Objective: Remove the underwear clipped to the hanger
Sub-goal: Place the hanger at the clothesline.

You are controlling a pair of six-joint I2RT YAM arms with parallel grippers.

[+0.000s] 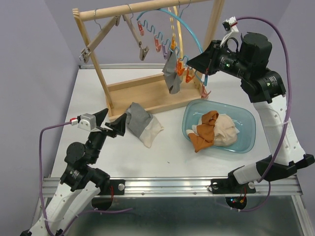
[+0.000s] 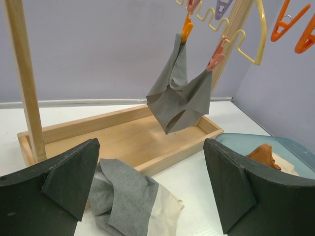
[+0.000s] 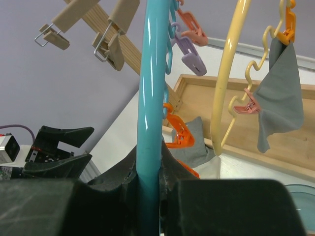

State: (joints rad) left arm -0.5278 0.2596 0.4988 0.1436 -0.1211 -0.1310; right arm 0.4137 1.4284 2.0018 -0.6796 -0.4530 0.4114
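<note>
one limp grey cloth underwear [image 2: 178, 96] hangs upper centre from two plastic clips [image 2: 186, 29]; light, soft, probably best pinched just below them. left gripper [image 2: 152, 189] jaws apart, empty; right gripper [image 3: 149, 184] clamps turquoise plastic hanger [image 3: 150, 73].

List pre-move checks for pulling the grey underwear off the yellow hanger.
1. Grey underwear clipped to yellow hanger: ok, orange clip and pink clip both hold it.
2. Left pincer open, empty: ok.
3. Right pincer shut on blue hanger: ok.
4. Blue hanger grip steadies yellow hanger: cannot tell.
5. Blue tub has room: ok, orange-brown garment and beige garment fill only its middle.
</note>
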